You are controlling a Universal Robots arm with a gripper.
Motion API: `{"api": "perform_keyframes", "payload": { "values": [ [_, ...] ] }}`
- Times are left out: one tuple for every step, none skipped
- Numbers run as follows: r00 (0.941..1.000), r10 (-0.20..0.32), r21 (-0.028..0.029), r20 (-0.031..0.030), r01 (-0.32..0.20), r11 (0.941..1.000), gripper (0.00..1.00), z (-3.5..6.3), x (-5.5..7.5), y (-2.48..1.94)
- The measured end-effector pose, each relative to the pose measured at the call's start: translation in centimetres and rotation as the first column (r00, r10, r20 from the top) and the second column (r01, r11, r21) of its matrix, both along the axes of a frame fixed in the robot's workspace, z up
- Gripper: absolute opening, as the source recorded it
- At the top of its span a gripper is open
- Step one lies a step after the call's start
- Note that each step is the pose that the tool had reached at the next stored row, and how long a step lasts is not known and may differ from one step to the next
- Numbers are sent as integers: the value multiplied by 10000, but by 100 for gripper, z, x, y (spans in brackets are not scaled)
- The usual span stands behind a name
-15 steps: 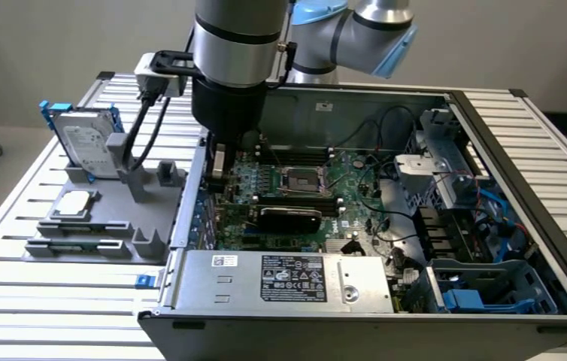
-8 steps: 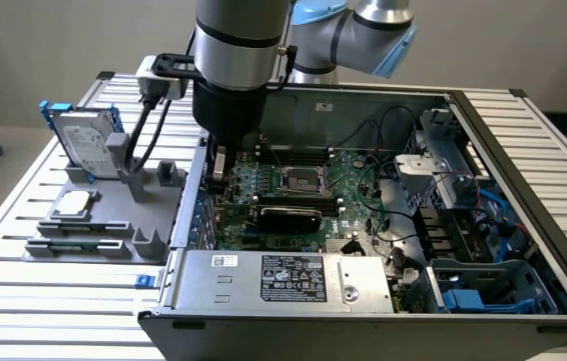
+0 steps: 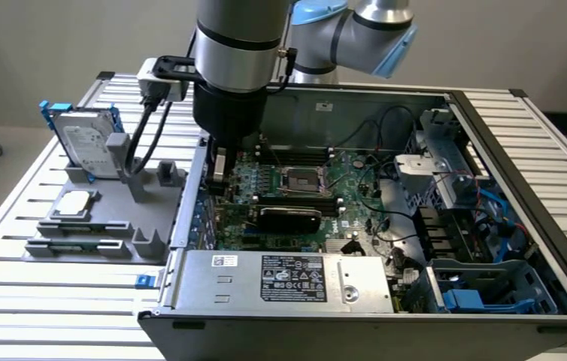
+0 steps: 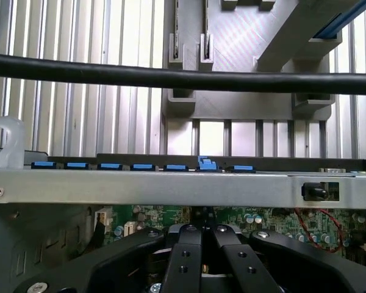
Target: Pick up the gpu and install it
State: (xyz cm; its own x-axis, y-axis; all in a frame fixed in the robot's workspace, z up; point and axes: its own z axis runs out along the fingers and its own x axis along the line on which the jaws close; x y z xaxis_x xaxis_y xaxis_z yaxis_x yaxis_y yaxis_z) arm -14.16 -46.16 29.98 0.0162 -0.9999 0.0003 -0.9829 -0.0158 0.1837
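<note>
Fingers [image 4: 184,259] of the gripper [image 3: 219,179] are drawn together, with nothing visible between them. The gpu [image 3: 289,216] stands on the motherboard [image 3: 349,177] at the exterior view's centre, just to the fingertips' right; contact I cannot tell. Seating it likely needs straight, even downward pressure, with its end square to the case wall [image 3: 188,218].

A slatted metal table [image 3: 22,301] carries everything. An open computer case [image 3: 364,336] stands on it, beside a grey parts holder [image 3: 101,213].
</note>
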Motion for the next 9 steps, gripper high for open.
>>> {"api": "perform_keyframes", "payload": {
  "values": [
    [10000,-1,1,0,1,10000,11,-1,1,1],
    [10000,0,0,-1,0,10000,11,-1,1,1],
    [10000,0,-1,-1,0,10000,11,-2,2,1],
    [10000,0,0,-1,0,10000,11,-3,4,1],
    [10000,0,1,-1,0,10000,11,-4,5,2],
    [10000,-1,2,0,1,10000,11,-5,7,4],
    [10000,-2,2,1,2,10000,11,-5,9,5],
    [10000,-2,3,2,2,10000,11,-5,11,8],
    [10000,-4,4,3,4,10000,11,-6,13,10]
  ]
}}
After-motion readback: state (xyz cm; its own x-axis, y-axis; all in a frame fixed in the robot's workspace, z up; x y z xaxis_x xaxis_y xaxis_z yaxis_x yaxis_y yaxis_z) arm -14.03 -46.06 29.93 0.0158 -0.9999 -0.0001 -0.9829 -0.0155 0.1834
